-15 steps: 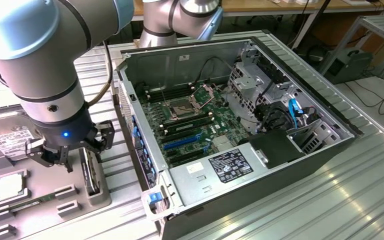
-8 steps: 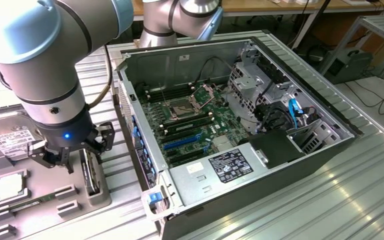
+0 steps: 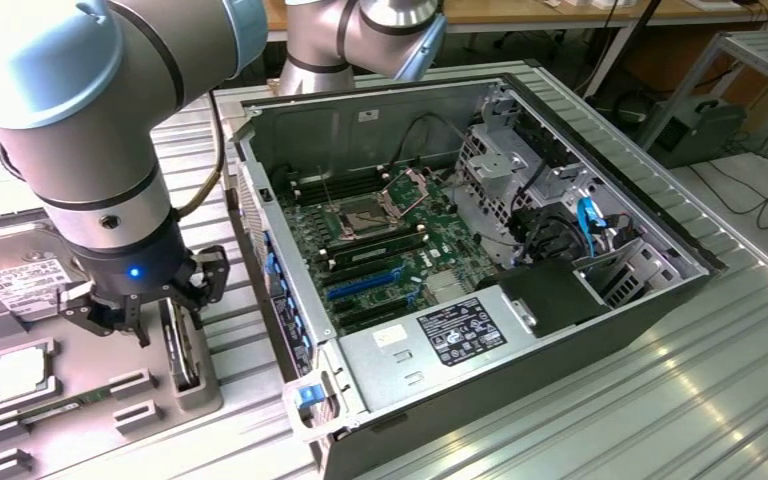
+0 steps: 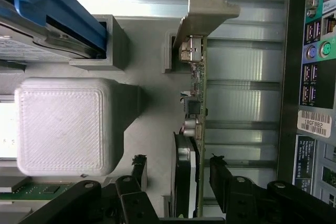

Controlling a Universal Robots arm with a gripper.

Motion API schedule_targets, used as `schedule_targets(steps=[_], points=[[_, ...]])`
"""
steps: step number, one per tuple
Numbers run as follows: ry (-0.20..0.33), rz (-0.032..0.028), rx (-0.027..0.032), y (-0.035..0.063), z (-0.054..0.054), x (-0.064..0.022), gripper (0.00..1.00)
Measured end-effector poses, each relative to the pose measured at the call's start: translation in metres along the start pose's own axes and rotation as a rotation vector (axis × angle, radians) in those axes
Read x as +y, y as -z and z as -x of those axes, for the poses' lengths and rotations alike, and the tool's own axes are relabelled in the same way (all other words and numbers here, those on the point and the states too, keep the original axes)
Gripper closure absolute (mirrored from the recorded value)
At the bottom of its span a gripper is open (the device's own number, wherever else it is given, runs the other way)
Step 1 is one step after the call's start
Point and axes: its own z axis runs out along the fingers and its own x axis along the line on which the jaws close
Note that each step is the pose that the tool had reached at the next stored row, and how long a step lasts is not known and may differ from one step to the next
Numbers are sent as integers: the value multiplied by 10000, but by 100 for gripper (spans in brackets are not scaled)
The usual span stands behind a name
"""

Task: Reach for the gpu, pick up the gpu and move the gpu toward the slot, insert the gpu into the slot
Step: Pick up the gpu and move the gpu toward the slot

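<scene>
The gpu (image 3: 181, 350) is a thin dark card standing on edge in a grey fixture tray (image 3: 117, 400), at the exterior view's left beside the open PC case. In the wrist view the gpu (image 4: 200, 93) appears edge-on, with its silver bracket (image 4: 210, 3) at one end and a black heatsink (image 4: 184, 171) near the fingers. My gripper (image 3: 157, 320) hangs low over the card. Seen from the wrist, the gripper (image 4: 178, 174) is open, with one black finger on each side of the card. The slot (image 3: 364, 285) is a long blue connector on the green motherboard inside the case.
The open PC case (image 3: 651, 230) fills the middle of the metal table, with the CPU socket (image 3: 364, 215) above the slot. On the tray are a hard drive (image 3: 17, 275), a CPU chip (image 3: 17, 370) and a white printed block (image 4: 63, 127). The case's rear ports (image 4: 315, 61) lie close beside the card.
</scene>
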Motion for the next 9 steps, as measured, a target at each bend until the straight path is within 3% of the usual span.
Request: schedule_targets(steps=[3,5,9], points=[[0,0,0,0,0,0,48],[0,0,0,0,0,0,61],[0,0,0,0,0,0,61]])
